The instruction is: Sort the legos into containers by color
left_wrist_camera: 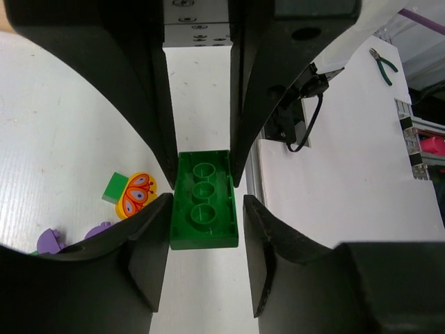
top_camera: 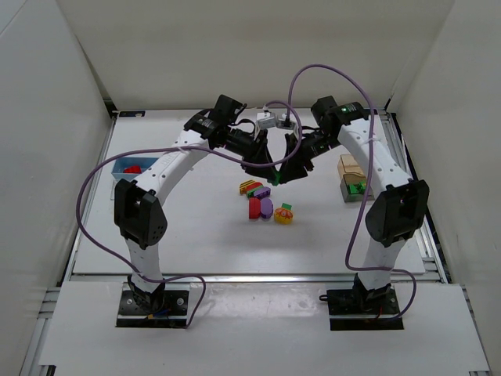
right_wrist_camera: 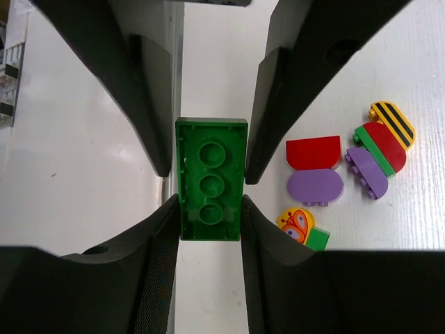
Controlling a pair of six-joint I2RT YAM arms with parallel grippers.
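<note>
Where the two arms meet above the middle of the desk (top_camera: 196,243), a flat green brick (left_wrist_camera: 204,209) hangs in the air, gripped from one end only; its glossy moulded plastic turns the hollow underside to each wrist camera, a thin rectangular rim around three raised round tubes in a row. The left end effector (left_wrist_camera: 205,197) has its matte black fingers opening around the brick's long sides; the right end effector (right_wrist_camera: 211,198) is clamped on those same sides from the opposite end.

From above, the brick sits just at 12 o'clock from the loose blocks, clear of them. That cluster lies near the desk's centre: a rounded yellow piece with black stripes (top_camera: 249,186) at its 11 o'clock; a red-and-green dome (top_camera: 256,193) and a small purple block (top_camera: 264,192) just beside it; a red half-round block (top_camera: 254,208) touching a lilac one (top_camera: 266,207) of like shape; an orange disc printed with a butterfly (top_camera: 283,216), joined to a small green cube, at 4 o'clock.

A blue container (top_camera: 117,164) holding something red stands at the desk's 9 o'clock edge; a tan translucent container (top_camera: 348,163) and a darker one (top_camera: 346,192) with green inside stand together at 3 o'clock. The desk is smooth and white; purple cables (top_camera: 322,66) loop from the arms.
</note>
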